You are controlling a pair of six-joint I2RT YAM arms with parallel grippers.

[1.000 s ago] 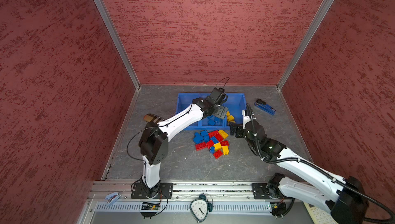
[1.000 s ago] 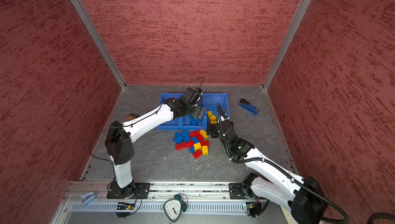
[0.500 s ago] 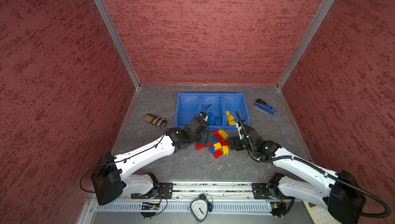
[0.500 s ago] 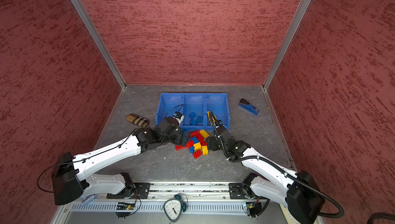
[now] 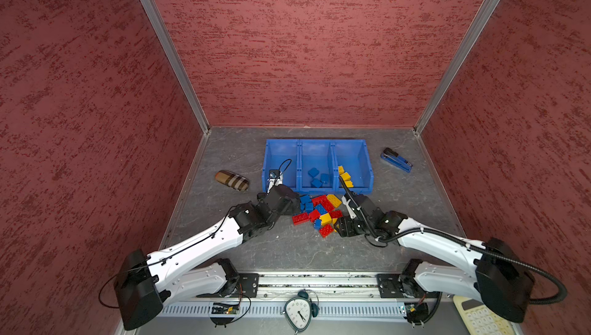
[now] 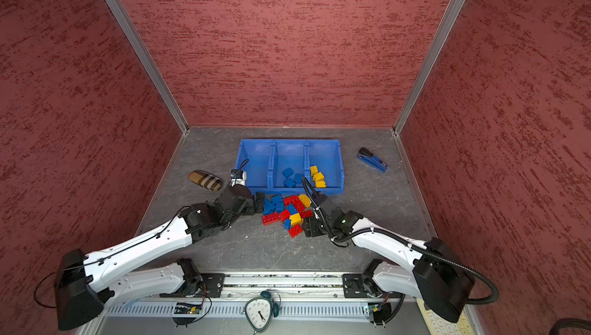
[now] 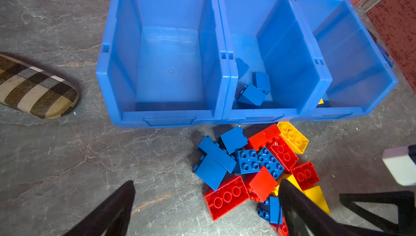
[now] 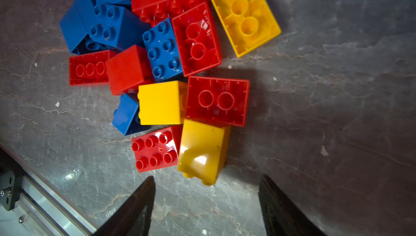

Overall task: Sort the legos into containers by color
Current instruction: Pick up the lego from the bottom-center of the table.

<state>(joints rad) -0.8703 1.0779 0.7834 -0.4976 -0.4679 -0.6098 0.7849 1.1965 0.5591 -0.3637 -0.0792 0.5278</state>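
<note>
- Fingers [image 8: 137,205] of my right gripper [image 8: 207,178] stand apart and grip nothing. A yellow brick [image 8: 202,151] lies just ahead of the gap, on its side at the near edge of the legos [image 5: 319,211].
- To do this well, I should slide forward until the pads straddle its flat sides. Then stay low to the table [image 8: 337,88] and close squarely.
- Watch the neighbours! The red studded brick [image 8: 155,149] touches it on one side and an upturned red brick [image 8: 217,100] touches it beyond. A skewed pinch could drag them along.
- My left gripper [image 7: 207,181] is spread wide and empty, high at the blue end of the pile. The blue bricks [image 7: 216,160] look like the pick there.
- Behind the pile sit the containers [image 5: 316,143]. The middle bin holds blue pieces [image 5: 318,176], the right-hand one holds yellow pieces [image 5: 345,178], and the left-hand bin is bare. So this one goes right, I judge.
- A second back, my left arm was reaching up over the bins; now it is back beside the pile.
- My right arm has dropped from the bin front to the near corner of the heap. The heap itself looks much the same.
</note>
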